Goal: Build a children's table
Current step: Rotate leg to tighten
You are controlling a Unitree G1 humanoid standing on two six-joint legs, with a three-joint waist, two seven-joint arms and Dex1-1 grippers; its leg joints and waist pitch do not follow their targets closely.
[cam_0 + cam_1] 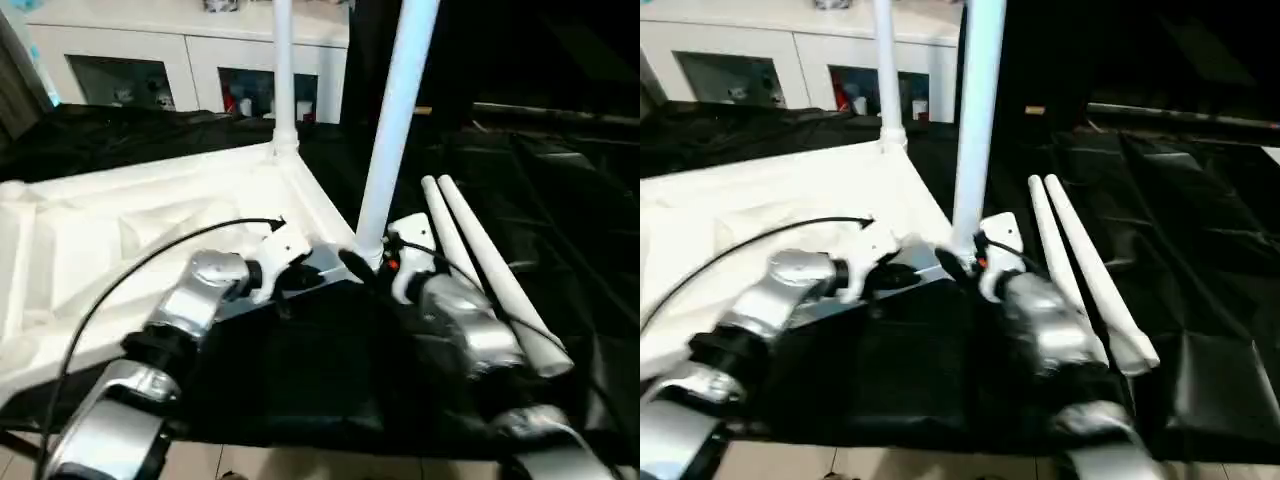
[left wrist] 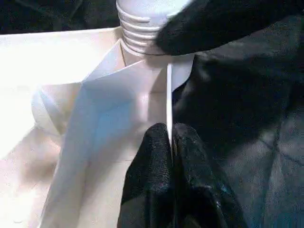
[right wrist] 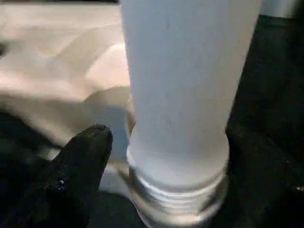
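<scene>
The children's table top (image 1: 120, 230) lies upside down on a black cloth. One white leg (image 1: 283, 80) stands in its far corner. A second leg (image 1: 395, 130) stands upright at the near corner, its threads (image 2: 140, 28) showing above the socket. My right gripper (image 1: 365, 268) sits around this leg's base (image 3: 180, 95), open, with a gap between one finger (image 3: 80, 156) and the tube. My left gripper (image 1: 300, 262) is shut on the top's thin rim (image 2: 169, 95) just beside that corner. Two loose legs (image 1: 490, 270) lie side by side on the cloth to the right.
A white cabinet (image 1: 190, 60) with glass-front shelves stands behind the work. The black cloth (image 1: 560, 200) spreads to the right and toward me, ending at a tiled floor. A black cable (image 1: 150, 260) arcs over my left forearm.
</scene>
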